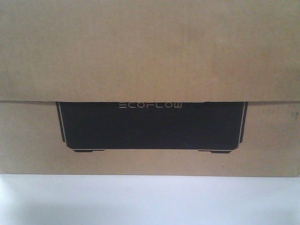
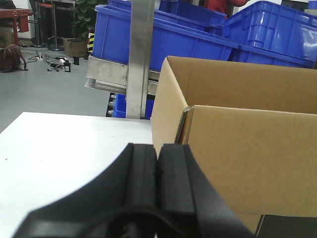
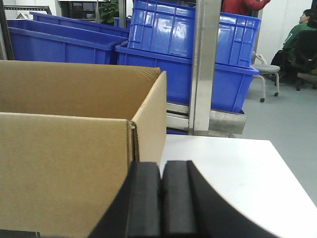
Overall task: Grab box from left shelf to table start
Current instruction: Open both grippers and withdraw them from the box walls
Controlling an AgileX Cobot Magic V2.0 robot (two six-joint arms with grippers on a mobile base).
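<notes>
Right, your box (image 1: 150,70) sits on the white worktop (image 1: 150,201), ECOFLOW panel facing the front camera, flaps open. Your left end effector (image 2: 157,173) is pressed closed, empty, beside the carton's left corner. Your right end effector (image 3: 161,193) is likewise closed, empty, beside the right corner. Blue bins (image 3: 193,44) fill the shelf (image 3: 205,64) behind.

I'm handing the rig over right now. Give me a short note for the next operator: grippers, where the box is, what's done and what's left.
Left gripper: shut, empty, beside the box's left end.
Right gripper: shut, empty, beside its right end.
Box: open-topped, sitting on the white table, filling the front view; neither gripper holds it.
Shelf upright and blue bins stand behind it.
Done: box appears to be on the table.
Left: confirm placement, back the arms away.
</notes>
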